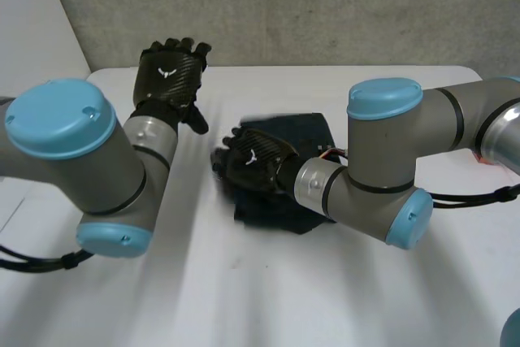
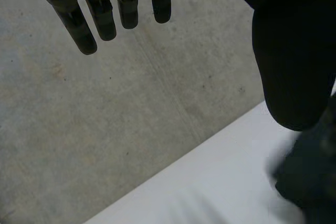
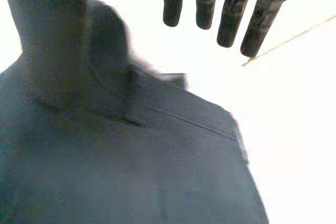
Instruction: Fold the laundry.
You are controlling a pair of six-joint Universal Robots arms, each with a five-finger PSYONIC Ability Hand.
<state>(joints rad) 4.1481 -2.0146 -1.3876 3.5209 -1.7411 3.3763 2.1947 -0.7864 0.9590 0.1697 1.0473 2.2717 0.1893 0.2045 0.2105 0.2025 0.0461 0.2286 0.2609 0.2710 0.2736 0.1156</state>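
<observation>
Two hands: the left hand hangs raised over the far side of the counter, well apart from the work. The right hand is over the cloth.
Cloth: one dark blue cloth, folded into a compact block, lies near the middle of the counter, under and beside the right hand.
Left hand state: its fingers are straight, the thumb stands out to the side, and it holds nothing.
Right hand state: its fingers are straight and relaxed and grip nothing. The fingertips reach past the cloth's edge over bare counter, with the fabric under the palm. Whether the palm bears on the cloth cannot be told.
Cloth detail: a seam runs across the top layer, near the edge at the fingertips.
Step in hand: probably pressing or smoothing the folded block, with the task looking close to done.
Doing it well: lay the palm flat and stroke from the middle out towards the edge. Press lightly and keep the fingers straight so they do not catch the top layer.
Left hand's part: bring it down to pin the opposite edge first.
Risk: the block may slide on the smooth counter, or the top layer may drag open.
</observation>
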